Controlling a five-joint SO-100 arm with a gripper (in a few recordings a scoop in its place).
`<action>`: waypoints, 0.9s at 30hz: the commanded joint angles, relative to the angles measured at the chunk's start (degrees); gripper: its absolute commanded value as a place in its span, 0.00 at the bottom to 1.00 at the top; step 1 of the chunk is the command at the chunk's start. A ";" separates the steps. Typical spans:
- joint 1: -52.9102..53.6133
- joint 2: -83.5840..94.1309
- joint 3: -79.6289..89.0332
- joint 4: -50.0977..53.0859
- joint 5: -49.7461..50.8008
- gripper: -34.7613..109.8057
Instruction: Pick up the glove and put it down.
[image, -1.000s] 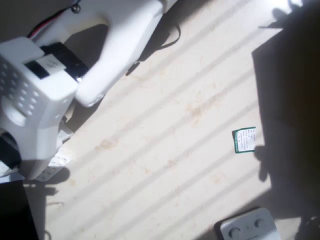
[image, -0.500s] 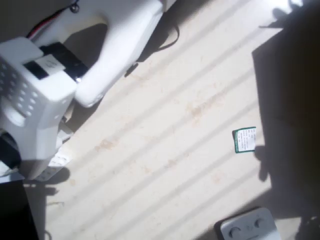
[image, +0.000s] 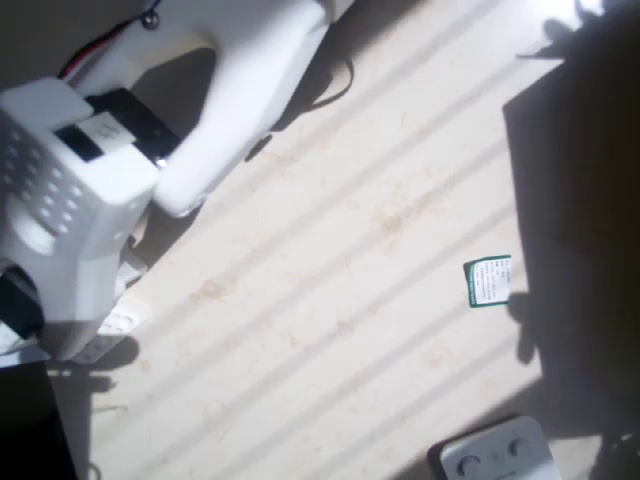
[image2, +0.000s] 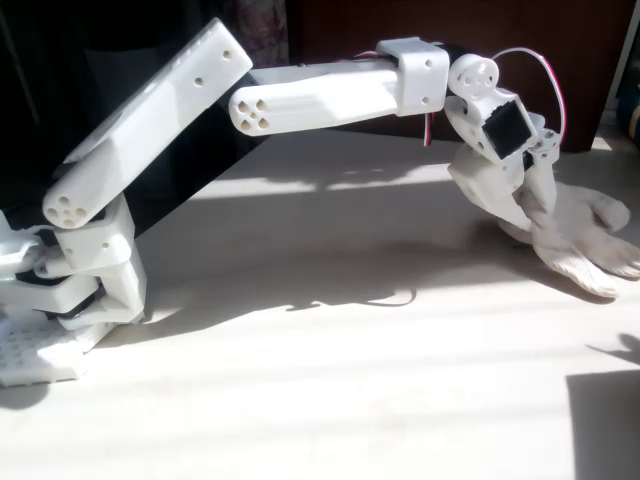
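In the fixed view the white arm reaches right, wrist bent down, tool low at the table.

The white plastic arm has boxy links with small round end holes, black servo blocks, and thin red-and-white wires near the wrist.

White arm stretches out over the table to the right, and its gripper is pinched around a bunched-up bit of the glove. The rest of the glove is lying on the table right under it.
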 joint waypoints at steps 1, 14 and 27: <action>3.08 8.53 -2.99 2.81 -0.09 0.24; 17.40 19.07 -3.08 12.13 -0.18 0.24; 37.00 20.30 -3.08 22.76 -7.03 0.24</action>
